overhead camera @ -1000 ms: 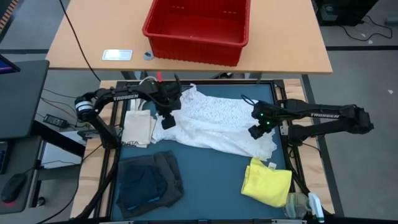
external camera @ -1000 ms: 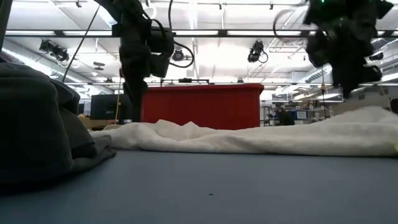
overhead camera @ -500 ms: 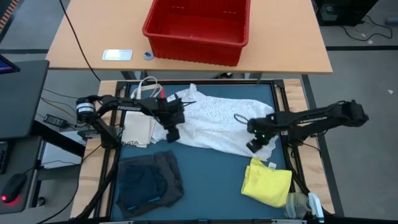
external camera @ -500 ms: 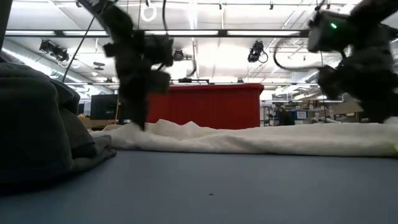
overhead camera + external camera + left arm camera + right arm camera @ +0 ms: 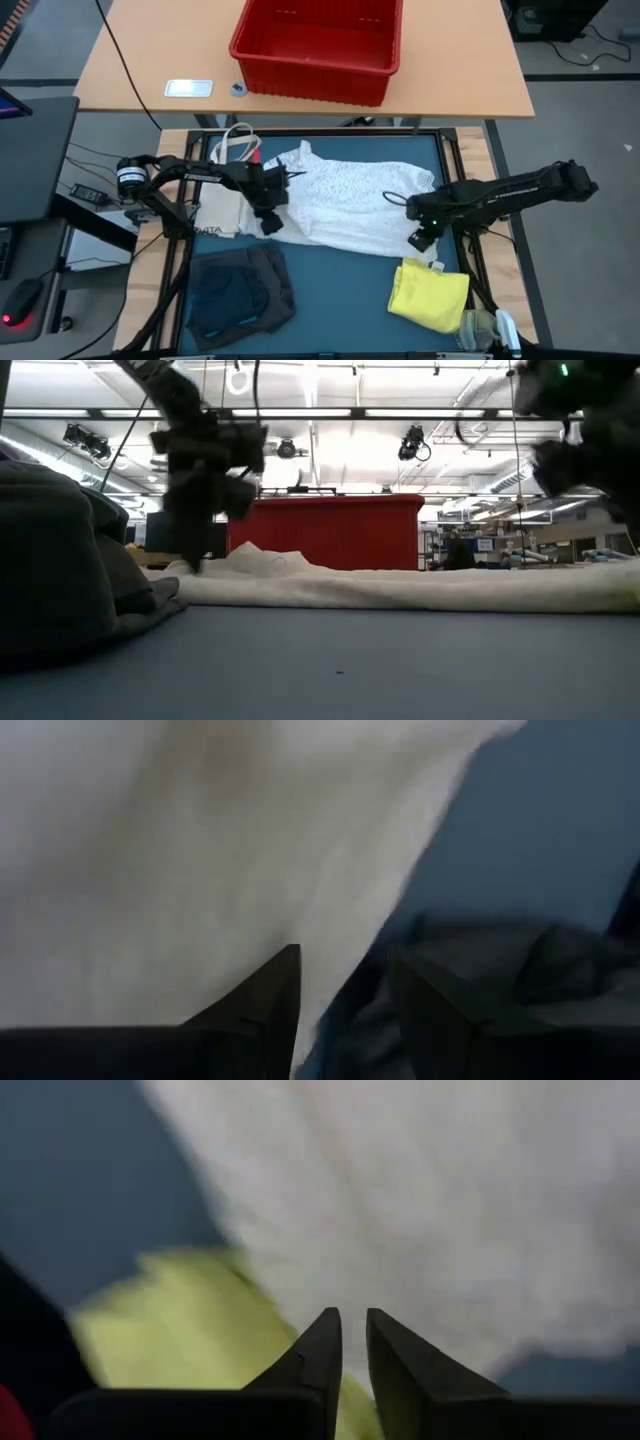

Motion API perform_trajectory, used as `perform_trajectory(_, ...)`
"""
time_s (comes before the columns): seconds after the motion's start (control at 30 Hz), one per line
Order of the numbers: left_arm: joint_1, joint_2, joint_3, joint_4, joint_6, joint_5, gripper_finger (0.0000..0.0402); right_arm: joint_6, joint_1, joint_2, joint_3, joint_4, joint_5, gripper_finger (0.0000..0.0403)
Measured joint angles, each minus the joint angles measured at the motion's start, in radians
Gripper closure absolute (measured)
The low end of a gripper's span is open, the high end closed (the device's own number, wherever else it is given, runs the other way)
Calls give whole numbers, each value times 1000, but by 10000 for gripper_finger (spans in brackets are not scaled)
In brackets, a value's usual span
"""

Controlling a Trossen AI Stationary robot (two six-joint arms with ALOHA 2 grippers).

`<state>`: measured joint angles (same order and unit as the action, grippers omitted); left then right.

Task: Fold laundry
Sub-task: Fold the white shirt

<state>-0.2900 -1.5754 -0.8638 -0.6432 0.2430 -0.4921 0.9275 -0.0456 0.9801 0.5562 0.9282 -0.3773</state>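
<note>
The large white lacy garment (image 5: 350, 200) lies spread across the middle of the blue table. My left gripper (image 5: 270, 222) is low at its near left corner, open, with the cloth's edge (image 5: 330, 970) running between the fingers. My right gripper (image 5: 420, 240) is at the near right corner, fingers almost together over the white cloth (image 5: 450, 1200), just beside the yellow garment (image 5: 430, 290). A dark grey and navy pile (image 5: 240, 290) lies near left, just on the near side of my left gripper (image 5: 345, 960). My left gripper has the garment's near left edge (image 5: 310, 1020) between its open fingers, which come from above; whether they touch the cloth I cannot tell. My right gripper (image 5: 353, 1315) is closing above the white garment's near right edge (image 5: 400, 1295), slanting. The cloth lies flat on the table.
A cream tote bag (image 5: 222, 205) lies at the table's left edge beside my left arm. A clear plastic item (image 5: 490, 330) sits at the near right corner. A red bin (image 5: 318, 45) stands on the wooden table beyond. Bare blue surface (image 5: 340, 300) lies between the pile and the yellow garment.
Both grippers have come down from above the white garment to some way above the table and moved toward the near edge, the left also slightly left. The garment is still spread out and no wider, its near edge drawn nearer while its far left corner stayed.
</note>
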Motion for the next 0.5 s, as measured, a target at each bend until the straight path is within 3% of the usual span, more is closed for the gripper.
perform_trajectory(0.2, 22, -6, -133, 64, -90, 83, 246, 23, 33, 51, 6, -258, 90, 356)
perform_trajectory(0.37, -27, -40, -96, 155, -99, 101, 246, 108, 61, 191, -75, -355, 154, 394)
perform_trajectory(0.5, -85, -120, -68, 173, -101, 116, 246, 114, 118, 265, -94, -366, 193, 391)
